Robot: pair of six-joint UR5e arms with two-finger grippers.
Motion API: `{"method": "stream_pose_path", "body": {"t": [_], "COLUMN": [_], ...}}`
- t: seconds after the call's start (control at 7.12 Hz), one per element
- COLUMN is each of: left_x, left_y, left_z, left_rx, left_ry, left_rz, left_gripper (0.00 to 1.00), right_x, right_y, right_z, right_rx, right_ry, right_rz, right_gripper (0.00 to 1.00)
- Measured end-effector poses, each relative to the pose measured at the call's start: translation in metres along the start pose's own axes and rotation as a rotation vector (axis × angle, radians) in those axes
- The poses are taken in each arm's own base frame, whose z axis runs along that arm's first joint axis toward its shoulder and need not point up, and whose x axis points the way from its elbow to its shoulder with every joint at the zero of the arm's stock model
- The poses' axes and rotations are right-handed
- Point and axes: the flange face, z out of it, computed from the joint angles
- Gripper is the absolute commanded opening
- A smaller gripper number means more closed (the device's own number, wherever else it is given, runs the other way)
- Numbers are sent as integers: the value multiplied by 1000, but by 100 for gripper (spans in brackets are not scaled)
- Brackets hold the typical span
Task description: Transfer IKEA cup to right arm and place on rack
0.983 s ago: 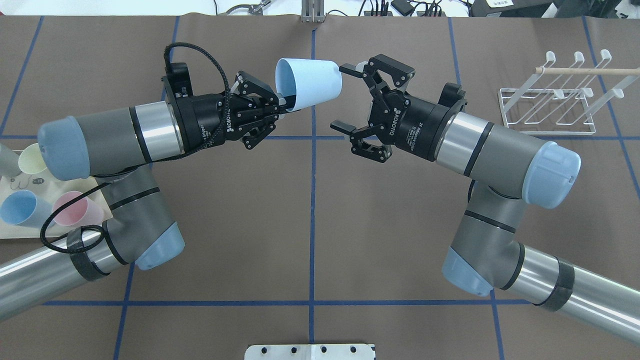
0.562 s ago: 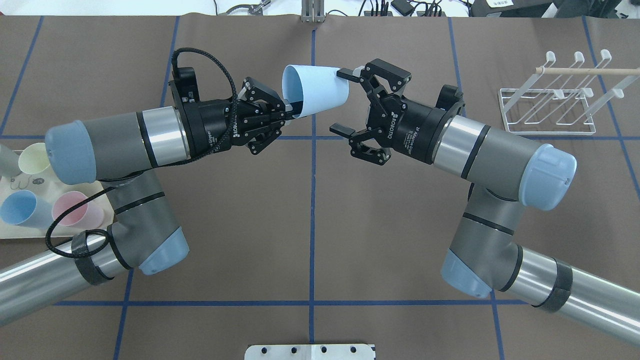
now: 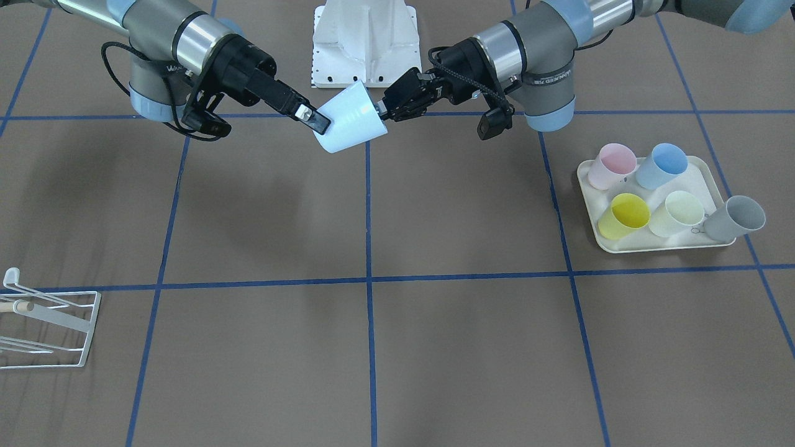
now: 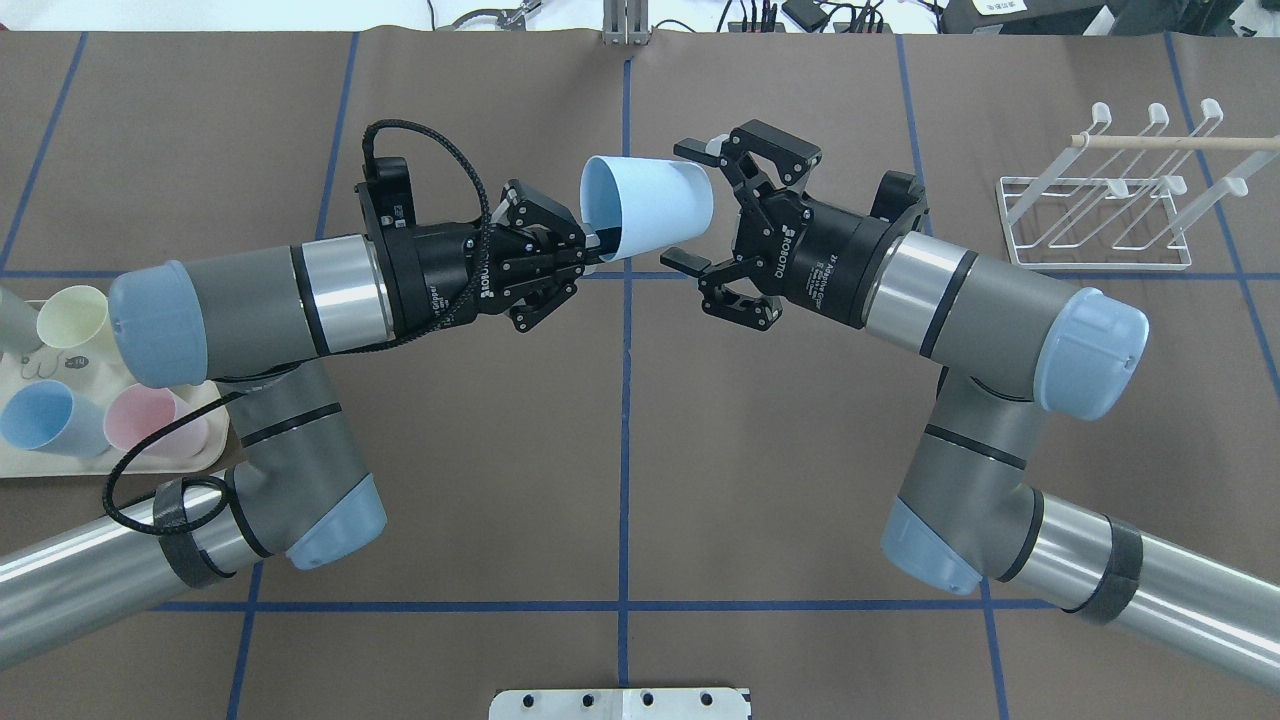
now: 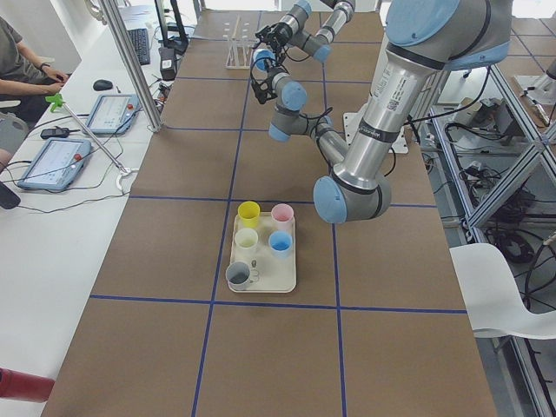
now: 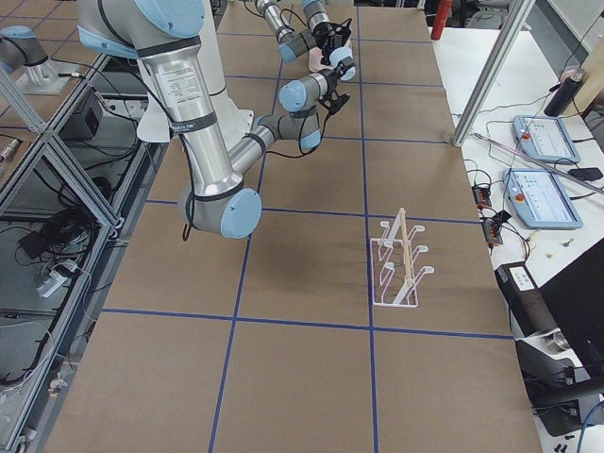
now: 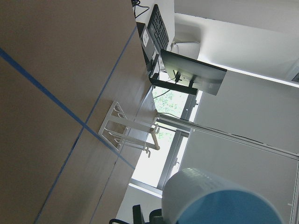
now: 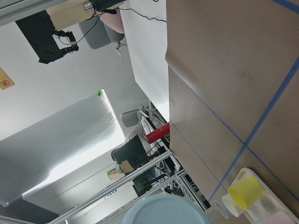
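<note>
The pale blue cup (image 4: 650, 205) hangs on its side above the middle of the desk (image 4: 620, 450), its rim pinched by the left gripper (image 4: 595, 242). The right gripper (image 4: 684, 206) is spread wide, with 1 finger on either side of the cup's closed end. The white wire rack (image 4: 1170, 142) stands well apart, at the desk's right end.
</note>
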Motion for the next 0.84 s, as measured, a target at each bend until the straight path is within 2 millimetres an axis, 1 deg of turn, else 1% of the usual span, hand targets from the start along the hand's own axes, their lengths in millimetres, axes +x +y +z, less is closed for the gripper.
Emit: {"method": "stream_pose_path", "body": {"t": [0.14,0.28,0.42,0.56,0.84], "left_x": [0,-1,-1,-2,1], "left_y": [1,2,3,4,4], "left_z": [0,1,1,2,1], "left_rx": [-2,-4,-6,-7,3], "left_ry": [0,0,-1,-2,-12], "left_rz": [0,-1,-2,-2,1], "left_gripper": [5,48,70,99,99], "right_x": [0,0,1,1,-1], "right_y": [0,1,1,2,1], "right_z": [0,0,0,1,-2], "right_rx": [-1,-2,-4,-6,-6], "right_ry": [-1,-1,-1,-2,-5], "right_rz": [3,7,9,11,10], "right_gripper": [0,0,0,0,0]}}
